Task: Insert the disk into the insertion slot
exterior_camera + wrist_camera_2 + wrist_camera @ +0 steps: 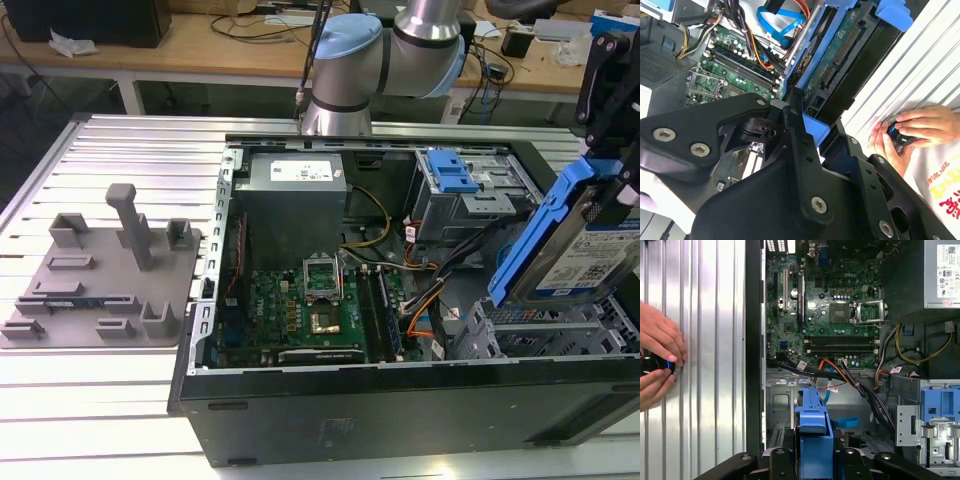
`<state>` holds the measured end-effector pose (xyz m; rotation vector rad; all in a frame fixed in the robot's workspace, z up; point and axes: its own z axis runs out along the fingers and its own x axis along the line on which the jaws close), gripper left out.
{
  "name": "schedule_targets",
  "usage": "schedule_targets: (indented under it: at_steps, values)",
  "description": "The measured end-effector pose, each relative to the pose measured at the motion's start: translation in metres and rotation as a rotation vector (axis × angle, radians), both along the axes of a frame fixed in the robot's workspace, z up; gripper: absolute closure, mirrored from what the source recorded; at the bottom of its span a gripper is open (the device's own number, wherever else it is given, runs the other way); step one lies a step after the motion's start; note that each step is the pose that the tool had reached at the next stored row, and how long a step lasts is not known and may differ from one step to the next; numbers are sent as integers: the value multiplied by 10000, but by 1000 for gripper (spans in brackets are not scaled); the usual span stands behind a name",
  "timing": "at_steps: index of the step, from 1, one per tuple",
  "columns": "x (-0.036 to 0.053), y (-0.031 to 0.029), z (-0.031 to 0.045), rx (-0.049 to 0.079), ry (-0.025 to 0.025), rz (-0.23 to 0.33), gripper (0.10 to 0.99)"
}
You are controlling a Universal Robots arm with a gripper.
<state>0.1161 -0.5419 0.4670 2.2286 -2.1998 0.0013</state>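
Note:
The disk [585, 255] is a silver drive with a white label in a bright blue carrier. It hangs tilted on edge at the exterior view's right, over the open computer case [400, 400]. My gripper [612, 165] is shut on its upper part. In the first wrist view the blue carrier edge [812, 432] sits between my black fingers [757, 465]. The second wrist view shows the disk's circuit-board side [840, 55]. The insertion slot is in the small grey perforated cage [520, 335], just below the disk, and the disk is outside it.
A larger grey bay with a blue ribbed piece [450, 175] stands behind the cage. Orange and black cables [425, 300] run beside the motherboard [310, 300]. A grey fixture plate [100, 275] lies on the table. A person's hands [655, 365] hold a small black device beside the case.

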Motion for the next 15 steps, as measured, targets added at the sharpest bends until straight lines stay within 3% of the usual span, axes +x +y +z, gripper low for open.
schedule_targets:
  at_steps: [15]
  values:
    - [5, -20, -124, 0, 6, 7, 718]
